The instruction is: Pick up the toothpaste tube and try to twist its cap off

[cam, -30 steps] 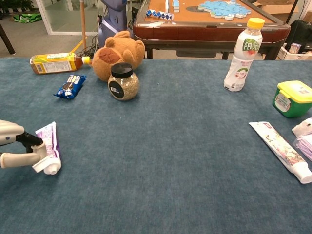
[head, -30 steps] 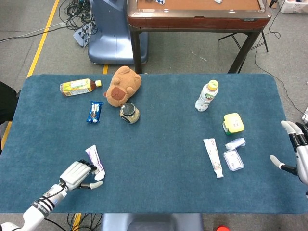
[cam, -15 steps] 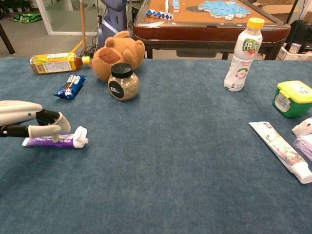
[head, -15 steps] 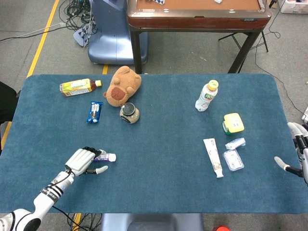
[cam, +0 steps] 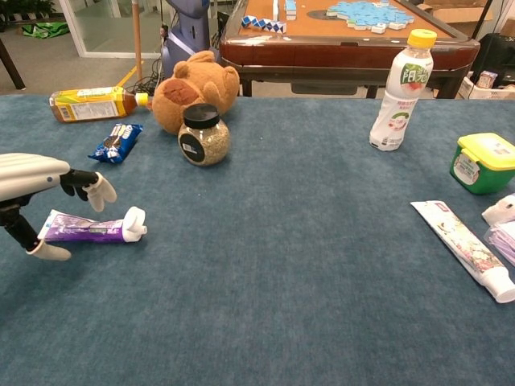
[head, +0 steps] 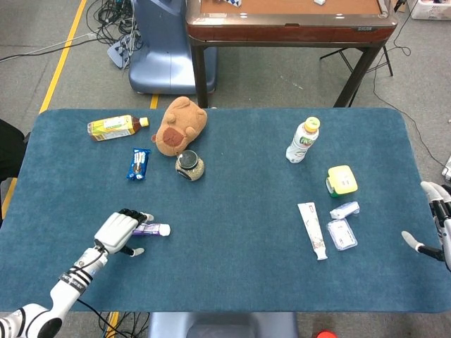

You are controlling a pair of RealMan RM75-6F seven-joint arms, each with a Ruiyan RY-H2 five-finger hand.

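Note:
A purple toothpaste tube (head: 149,229) (cam: 87,231) lies flat on the blue table mat at the front left, its white cap (cam: 135,223) pointing right. My left hand (head: 117,231) (cam: 32,178) hovers over the tube's tail end. Its fingers (cam: 98,190) are lifted off the far side and the thumb (cam: 47,251) is down on the near side, so nothing is gripped. My right hand (head: 437,224) hangs at the table's right edge, fingers spread and empty; it shows only in the head view. A second, white toothpaste tube (head: 312,230) (cam: 465,246) lies at the right.
A lying tea bottle (head: 115,127), snack packet (head: 139,163), plush toy (head: 179,125) and small jar (head: 189,165) stand behind the left hand. At the right are a drink bottle (head: 303,140), a yellow-lidded green box (head: 342,180) and small packets (head: 342,234).
The left hand turned the purple tube from pointing at me to lying sideways, cap to the right. Its fingers have since lifted off and the tube rests on the mat. The right hand drifted slightly outward.

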